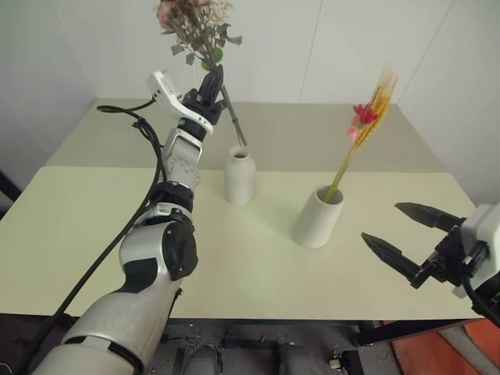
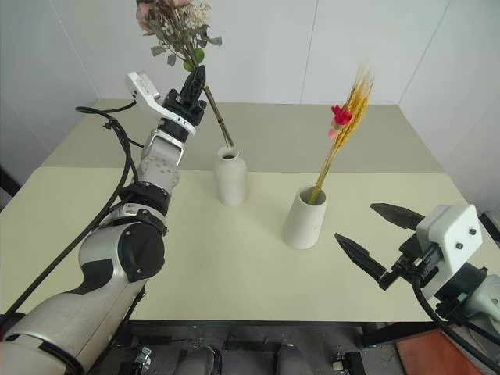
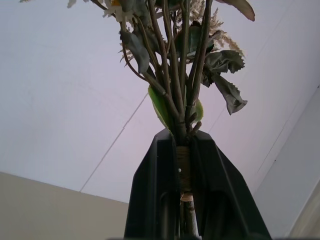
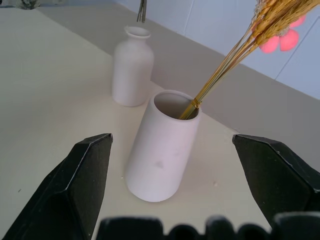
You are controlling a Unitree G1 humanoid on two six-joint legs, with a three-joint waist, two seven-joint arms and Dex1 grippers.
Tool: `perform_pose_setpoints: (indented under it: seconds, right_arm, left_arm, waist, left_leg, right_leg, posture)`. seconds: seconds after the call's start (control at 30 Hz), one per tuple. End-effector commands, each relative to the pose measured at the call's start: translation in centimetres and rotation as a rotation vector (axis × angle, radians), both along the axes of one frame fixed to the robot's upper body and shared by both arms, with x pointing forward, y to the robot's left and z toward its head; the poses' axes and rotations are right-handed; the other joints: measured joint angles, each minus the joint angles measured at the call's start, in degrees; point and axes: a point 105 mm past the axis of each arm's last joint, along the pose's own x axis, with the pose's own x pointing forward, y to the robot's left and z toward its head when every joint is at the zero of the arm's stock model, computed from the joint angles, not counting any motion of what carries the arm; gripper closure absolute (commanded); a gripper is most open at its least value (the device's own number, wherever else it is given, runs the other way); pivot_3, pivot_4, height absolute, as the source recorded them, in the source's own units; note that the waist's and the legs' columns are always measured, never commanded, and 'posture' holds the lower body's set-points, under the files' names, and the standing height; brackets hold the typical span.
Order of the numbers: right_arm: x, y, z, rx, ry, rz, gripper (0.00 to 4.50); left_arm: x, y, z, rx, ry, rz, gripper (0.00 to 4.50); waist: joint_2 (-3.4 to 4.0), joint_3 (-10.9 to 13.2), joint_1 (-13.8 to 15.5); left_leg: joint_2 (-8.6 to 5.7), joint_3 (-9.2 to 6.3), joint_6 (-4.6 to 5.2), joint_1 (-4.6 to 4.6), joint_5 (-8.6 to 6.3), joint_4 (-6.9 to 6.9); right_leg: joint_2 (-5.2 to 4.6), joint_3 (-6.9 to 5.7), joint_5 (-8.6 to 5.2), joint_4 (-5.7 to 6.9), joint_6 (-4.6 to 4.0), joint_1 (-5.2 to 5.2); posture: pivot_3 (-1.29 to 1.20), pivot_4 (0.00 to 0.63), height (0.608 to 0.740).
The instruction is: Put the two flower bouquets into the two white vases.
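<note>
Left tool (image 1: pixel 212 82) clamps rose bunch (image 1: pixel 195 23) seemingly above bottle vase (image 1: pixel 240 176); right tool (image 1: pixel 406 232) spread, table edge.

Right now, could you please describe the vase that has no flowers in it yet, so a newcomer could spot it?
On the pale table stand two white vases. The bottle-shaped vase is left of the cylinder vase, and alone has a narrow neck.
</note>
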Motion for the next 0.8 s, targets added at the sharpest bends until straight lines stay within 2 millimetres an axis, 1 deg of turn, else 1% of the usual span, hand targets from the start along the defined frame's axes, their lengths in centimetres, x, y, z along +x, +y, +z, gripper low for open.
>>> perform_pose_setpoints:
  seconds: [0.03, 0.27, 0.33, 0.43, 0.57, 0.63, 0.67, 0.8]
  right_arm:
    - [-0.4, -0.3, 1.3, -0.020, -0.076, -0.014, 0.00]
    - [-0.4, -0.1, 1.2, -0.021, -0.084, -0.017, 0.00]
    - [-0.4, -0.1, 1.2, -0.021, -0.086, -0.017, 0.00]
    - [-0.3, -0.2, 1.3, -0.018, -0.093, -0.019, 0.00]
    - [-0.2, -0.2, 1.2, -0.021, -0.090, -0.016, 0.00]
    - [-0.2, -0.3, 1.1, -0.021, -0.090, -0.016, 0.00]
    - [-0.1, -0.3, 1.1, -0.022, -0.089, -0.016, 0.00]
    - [0.0, -0.3, 1.1, -0.022, -0.089, -0.011, 0.00]
  left_arm:
    - [-0.6, -1.2, 1.2, 0.100, -0.088, 0.001, 4.41]
    - [-0.7, -2.0, -1.1, 0.234, -0.101, 0.021, 4.41]
    - [-0.8, -2.2, -1.3, 0.265, -0.115, 0.024, 4.41]
    - [-1.2, -3.0, -1.9, 0.373, -0.168, 0.031, 4.41]
    - [-1.5, -3.3, -2.7, 0.427, -0.191, 0.021, 4.41]
    - [-1.8, -3.3, -2.7, 0.416, -0.210, 0.001, 3.64]
    - [-2.0, -3.3, -2.6, 0.406, -0.223, -0.015, 3.44]
    - [-2.5, -3.0, -2.7, 0.397, -0.251, -0.021, 2.12]
  waist:
    - [0.00, 0.00, 0.11]
    - [0.00, 0.00, 0.09]
    - [0.00, 0.00, 0.10]
    - [0.00, 0.00, 0.13]
    - [0.00, 0.00, 0.18]
    - [0.00, 0.00, 0.13]
    - [0.00, 0.00, 0.09]
    - [0.00, 0.00, 0.07]
  left_leg:
    - [0.00, 0.00, 0.00, -0.01, 0.00, 0.00]
    - [0.00, 0.00, 0.00, -0.02, 0.00, 0.00]
    - [0.00, 0.00, 0.00, -0.01, 0.00, 0.00]
    - [0.00, 0.00, 0.00, -0.03, 0.00, 0.00]
    - [0.00, 0.00, 0.00, -0.04, 0.00, 0.00]
    - [0.00, 0.00, 0.00, 0.00, 0.00, 0.00]
    - [0.00, 0.00, 0.00, 0.00, 0.00, 0.00]
    - [0.00, 0.00, 0.00, -0.01, 0.00, 0.00]
  right_leg:
    - [0.00, 0.00, 0.00, -0.01, 0.00, 0.00]
    - [0.00, 0.00, 0.00, -0.01, 0.00, 0.00]
    - [0.00, 0.00, 0.00, 0.00, 0.00, 0.00]
    - [0.00, 0.00, 0.00, -0.01, 0.00, 0.00]
    - [0.00, 0.00, 0.01, -0.02, -0.01, 0.00]
    - [0.00, 0.00, 0.00, 0.01, -0.01, 0.01]
    - [0.00, 0.00, 0.00, 0.02, -0.01, 0.01]
    - [0.00, 0.01, 0.00, 0.01, -0.01, 0.00]
  posture:
    - [0.00, 0.150, 0.740]
    - [0.00, 0.150, 0.740]
    - [0.00, 0.150, 0.740]
    - [0.00, 0.150, 0.740]
    - [0.00, 0.150, 0.740]
    - [0.00, 0.150, 0.740]
    - [0.00, 0.150, 0.740]
    - [0.00, 0.150, 0.740]
